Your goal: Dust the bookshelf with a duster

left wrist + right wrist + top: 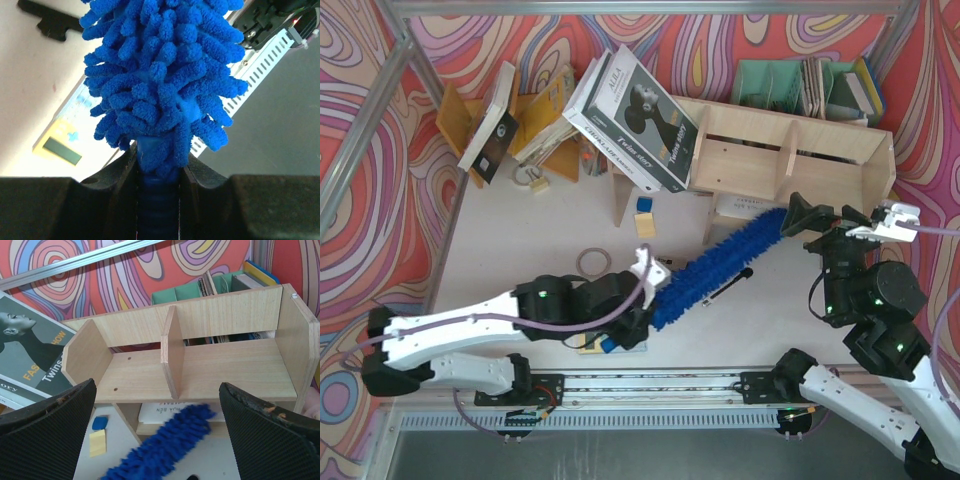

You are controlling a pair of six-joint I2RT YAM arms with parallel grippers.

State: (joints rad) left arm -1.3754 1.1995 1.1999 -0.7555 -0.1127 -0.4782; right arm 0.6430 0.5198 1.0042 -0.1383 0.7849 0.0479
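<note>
Walls patterned with swirling red, purple and yellow bands [350, 50] enclose a plain white tabletop [510, 235]; silver aluminium frame bars [650, 7] edge them. Lighting is even.

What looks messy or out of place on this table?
A stack of books leans askew at the left end of the bookshelf instead of standing in it. Farther left, another book tilts off a rack.

This is a robot test cell in a lab. Two robot arms [470, 330] are bolted to a metal rail [660, 383] at the edge of a white table [520, 230]. An aluminium frame [620, 8] and a swirly printed backdrop [360, 60] enclose it. A bookshelf [820, 140] and books [640, 115] stand on the table.
</note>
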